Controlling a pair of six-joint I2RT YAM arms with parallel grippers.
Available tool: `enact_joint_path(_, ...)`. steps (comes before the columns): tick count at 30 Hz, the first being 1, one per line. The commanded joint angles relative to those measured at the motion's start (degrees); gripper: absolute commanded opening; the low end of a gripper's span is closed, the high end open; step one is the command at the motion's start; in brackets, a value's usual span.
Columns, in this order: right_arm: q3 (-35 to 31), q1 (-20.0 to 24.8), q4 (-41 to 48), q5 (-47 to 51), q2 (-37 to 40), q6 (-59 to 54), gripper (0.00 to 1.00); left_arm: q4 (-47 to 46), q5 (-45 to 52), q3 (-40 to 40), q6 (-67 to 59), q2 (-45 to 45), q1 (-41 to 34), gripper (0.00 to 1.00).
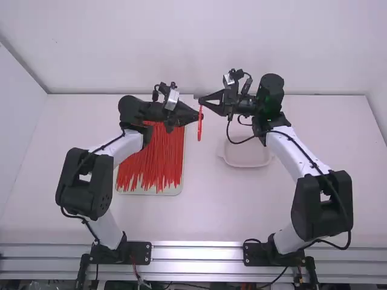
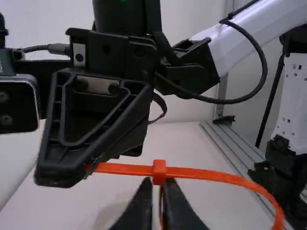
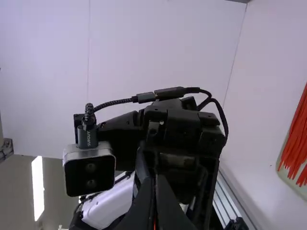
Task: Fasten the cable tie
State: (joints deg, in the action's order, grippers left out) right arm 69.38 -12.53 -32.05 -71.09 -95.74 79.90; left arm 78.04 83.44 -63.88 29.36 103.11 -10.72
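1. Left pincer clamped shut on the head of the red cable tie, held in the air above the desk.
2. Right pincer closed on the tie's strap near that head, beside spare ties.

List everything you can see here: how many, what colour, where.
Single red plastic cable tie: one, red, held above the table between both grippers.
Pile of loose red cable ties: many, red, on the tray.
Flat pale tray: one, off-white, table's left half.
Shallow white container: one, white, table's right half.
White table: one, white, beneath everything.
Left gripper: one, black, shut on the tie by its head.
Right gripper: one, black, shut on the tie's end.
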Motion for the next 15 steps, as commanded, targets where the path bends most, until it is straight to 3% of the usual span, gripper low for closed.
enact_joint_path(1, 1.81, -0.26, -0.26, -0.68, -0.59, -0.44, 0.00, 0.44, -0.55, 0.11, 1.29, -0.44, -0.26, 0.02)
enact_joint_path(15, 1.97, 0.52, -5.18, 2.14, -0.59, 4.28, 0.00, -2.99, -0.39, 0.20, 0.90, -0.44, -0.98, 0.02)
